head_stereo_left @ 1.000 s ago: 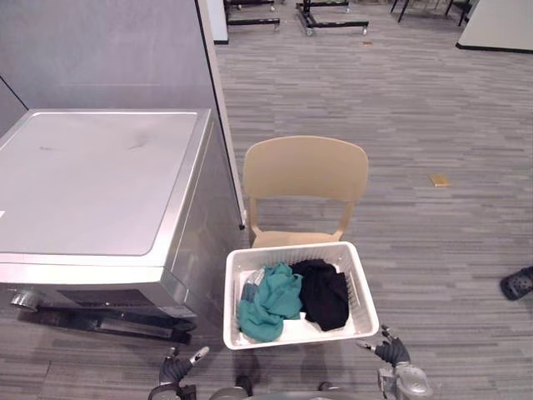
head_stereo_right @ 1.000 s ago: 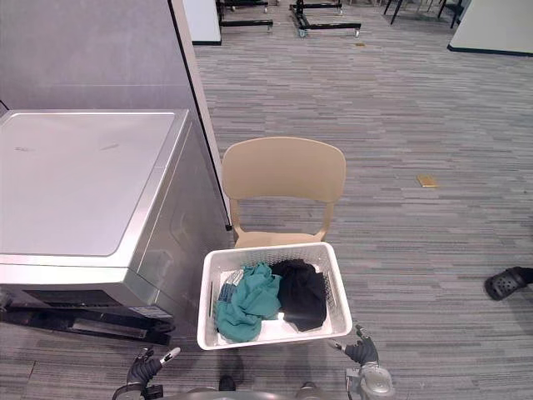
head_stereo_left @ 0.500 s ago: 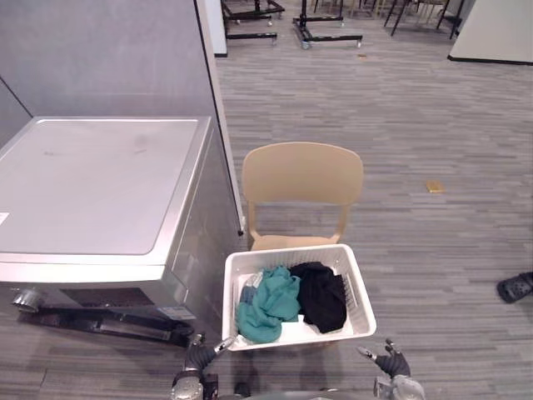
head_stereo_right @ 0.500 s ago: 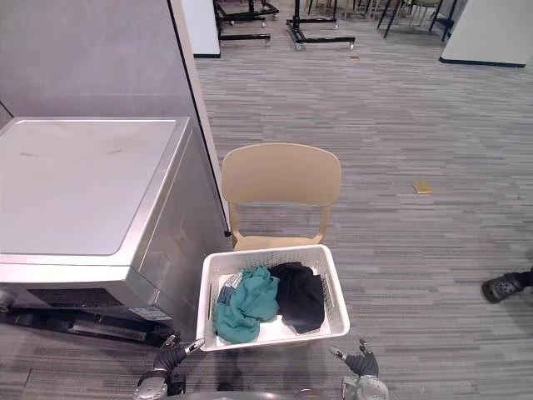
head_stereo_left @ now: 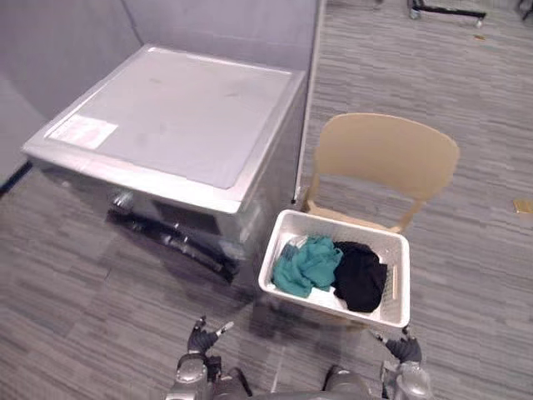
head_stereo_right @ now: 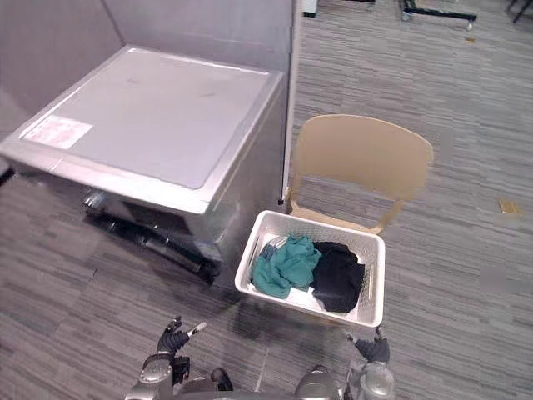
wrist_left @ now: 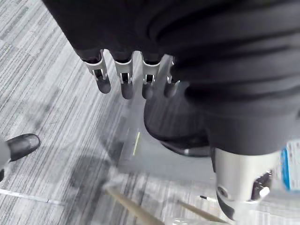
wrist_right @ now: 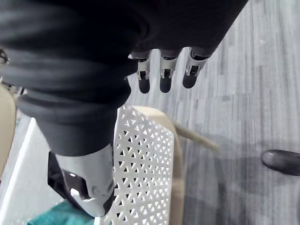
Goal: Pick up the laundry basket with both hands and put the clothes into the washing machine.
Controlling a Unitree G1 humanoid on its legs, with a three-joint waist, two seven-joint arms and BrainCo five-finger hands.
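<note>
Camera swung (nothing lifted yet): laundry basket (head_stereo_left: 397, 283) on chair (head_stereo_left: 387, 154); left hand (head_stereo_left: 200, 337) seven o'clock, right hand (head_stereo_left: 404, 347) five, both spread.

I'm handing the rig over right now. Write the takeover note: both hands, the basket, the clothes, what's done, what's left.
Left hand: open, empty, low in front of the laundry basket, apart from it.
Right hand: open, empty, by the basket's near right corner, not gripping.
Basket: on the beige chair beside the washing machine, holding a teal garment and a black garment.
Done: nothing yet.
Left: grip the basket with both hands, lift, load the clothes.
</note>
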